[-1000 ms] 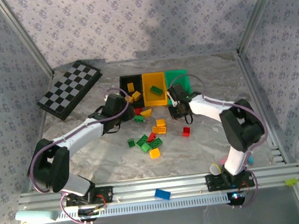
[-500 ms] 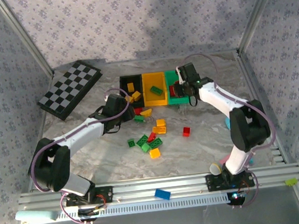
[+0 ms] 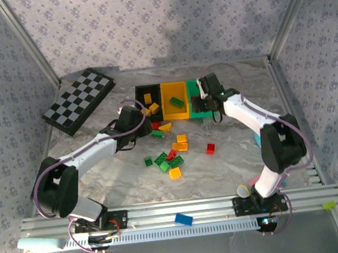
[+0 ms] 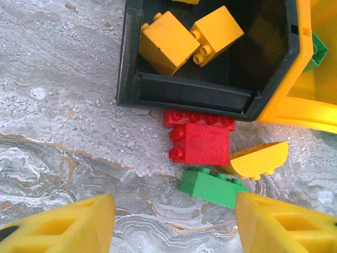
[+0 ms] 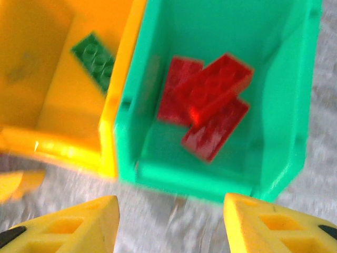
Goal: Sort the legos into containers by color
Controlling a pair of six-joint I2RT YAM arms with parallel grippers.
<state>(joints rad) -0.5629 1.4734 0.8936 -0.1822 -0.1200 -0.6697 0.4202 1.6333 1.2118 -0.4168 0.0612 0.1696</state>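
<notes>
Left wrist view: poising left gripper (image 4: 174,221), fingers apart and empty, over red lego (image 4: 202,143) touching black bin (image 4: 189,95); best descending straight, avoiding green lego (image 4: 213,187). Spreading right gripper (image 5: 171,221), nothing between fingers, above green bin (image 5: 126,126) holding red legos (image 5: 205,103), having advanced from just short of it a second ago.

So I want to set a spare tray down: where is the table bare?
Bare marble: right of the lone red brick, and far right beyond the green bin. Crowded: the loose bricks in front of the yellow bin.
</notes>
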